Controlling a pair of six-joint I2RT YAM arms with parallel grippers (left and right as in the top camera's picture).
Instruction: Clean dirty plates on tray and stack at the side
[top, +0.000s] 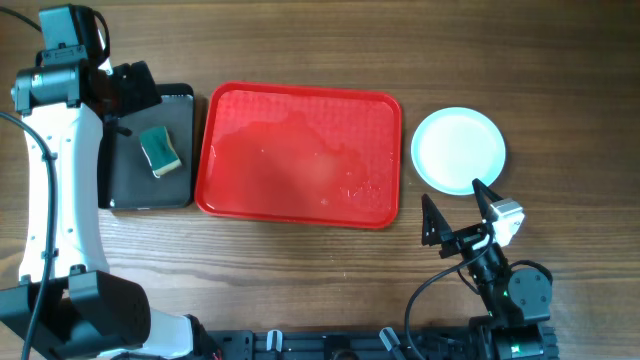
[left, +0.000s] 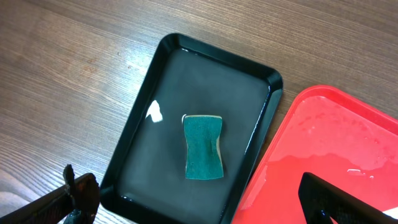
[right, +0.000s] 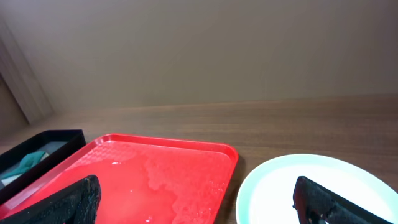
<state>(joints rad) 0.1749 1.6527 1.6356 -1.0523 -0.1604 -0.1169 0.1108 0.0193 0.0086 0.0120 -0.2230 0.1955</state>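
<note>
Red tray (top: 300, 88) sits mid-worktop (top: 300, 270), wet and glistening. A pale plate (top: 458, 148) lies just right of it; 1 or a stack, can't tell. Right gripper (top: 458, 208) hovers at the plate's near edge, spread wide, empty. Left gripper (left: 194, 190) hangs wide over the black tray (top: 120, 190) and green sponge (top: 160, 150).

— What is in the middle?
— The red tray (top: 300, 110); it is wet, with shiny puddles on it.
— And next to it?
— On my right, a round white plate (top: 458, 150) sits on the wood table (top: 300, 280), just beside the tray, not touching; I cannot tell if more lie under it; my right pincer (top: 451, 195) is spread wide at its near edge.
— And the other side?
— A black tray (top: 125, 185) with a green sponge (top: 160, 150) on it; my left pincer (top: 128, 88) hangs over its far corner.
</note>
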